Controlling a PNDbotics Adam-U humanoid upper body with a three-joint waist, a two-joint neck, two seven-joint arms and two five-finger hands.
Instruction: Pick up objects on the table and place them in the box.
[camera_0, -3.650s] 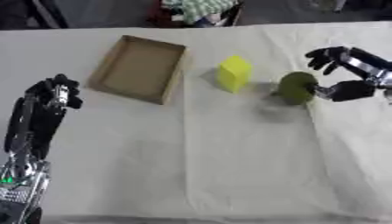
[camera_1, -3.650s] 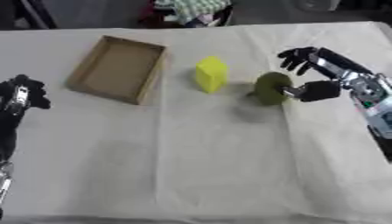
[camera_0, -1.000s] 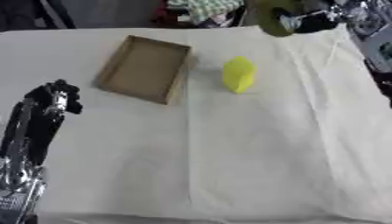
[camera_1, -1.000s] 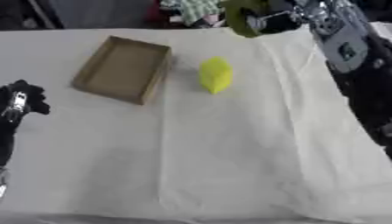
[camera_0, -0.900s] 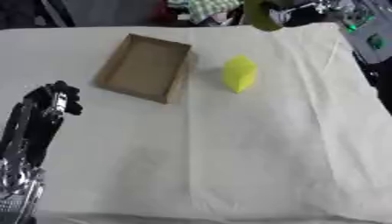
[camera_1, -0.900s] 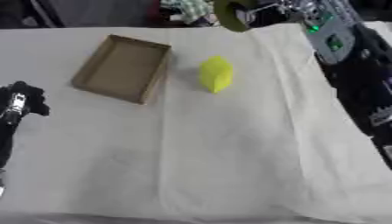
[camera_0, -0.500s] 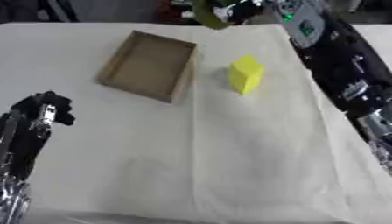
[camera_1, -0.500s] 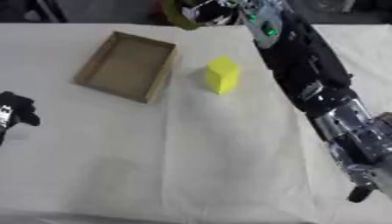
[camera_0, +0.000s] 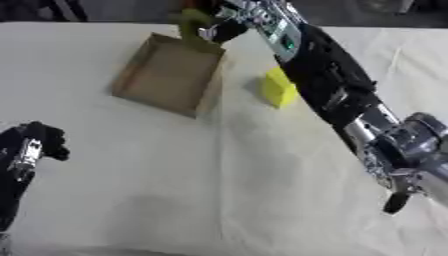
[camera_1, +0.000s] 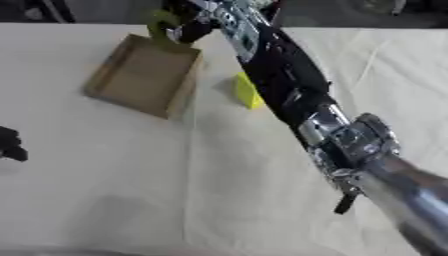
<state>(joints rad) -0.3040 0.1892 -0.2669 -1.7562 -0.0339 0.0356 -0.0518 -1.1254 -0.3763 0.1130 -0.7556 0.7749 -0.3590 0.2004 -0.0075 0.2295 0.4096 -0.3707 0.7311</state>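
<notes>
My right hand (camera_0: 220, 26) reaches across the table, shut on a dark olive-green object (camera_0: 190, 22) that it holds above the far edge of the open cardboard box (camera_0: 166, 72). The box shows nothing inside. A yellow block (camera_0: 278, 88) stands on the white cloth just right of the box, partly behind my right forearm. My left hand (camera_0: 35, 145) rests at the lower left with its fingers curled and nothing in them.
My long right arm (camera_0: 350, 105) runs diagonally from the lower right to the box, crossing above the cloth beside the yellow block. Dark clutter lies beyond the table's far edge.
My right hand lifted the green object from the right side of the table and carried it left to the far edge of the box. The camera has also shifted.
</notes>
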